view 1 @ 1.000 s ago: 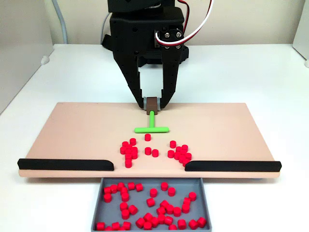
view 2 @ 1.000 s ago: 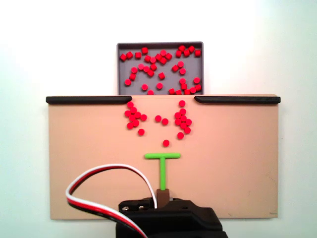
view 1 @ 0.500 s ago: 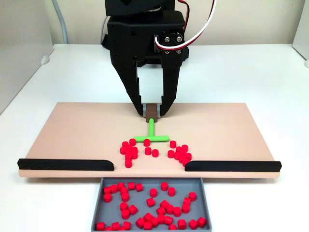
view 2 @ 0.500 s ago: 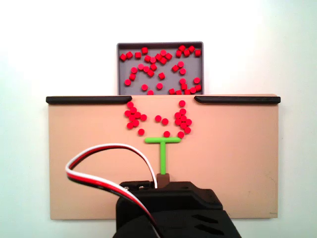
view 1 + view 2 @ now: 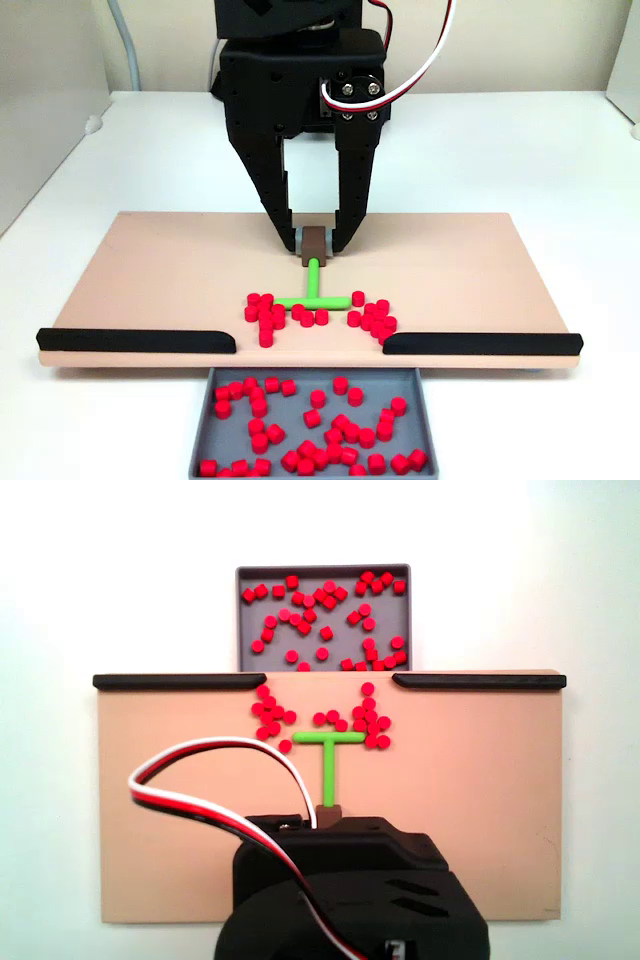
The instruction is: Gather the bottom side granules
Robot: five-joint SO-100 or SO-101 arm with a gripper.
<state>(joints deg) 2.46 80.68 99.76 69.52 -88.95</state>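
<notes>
Small red granules (image 5: 372,316) (image 5: 370,723) lie in loose clusters on the tan board (image 5: 150,280) (image 5: 180,820), near the gap between two black rails. My black gripper (image 5: 316,243) is shut on the brown handle of the green T-shaped tool (image 5: 313,296) (image 5: 328,745). The tool's crossbar lies flat on the board and touches the granules in the middle of the clusters. In one fixed view the arm's body hides the fingers.
A grey tray (image 5: 215,385) (image 5: 242,610) holding many red granules sits just past the board's edge at the gap. Black rails (image 5: 135,341) (image 5: 482,343) (image 5: 180,681) (image 5: 478,681) line that edge on both sides. White table surrounds the board.
The gripper has pushed the green T tool along the board toward the tray. Its crossbar has reached the red granules and nudged the middle ones closer to the gap.
</notes>
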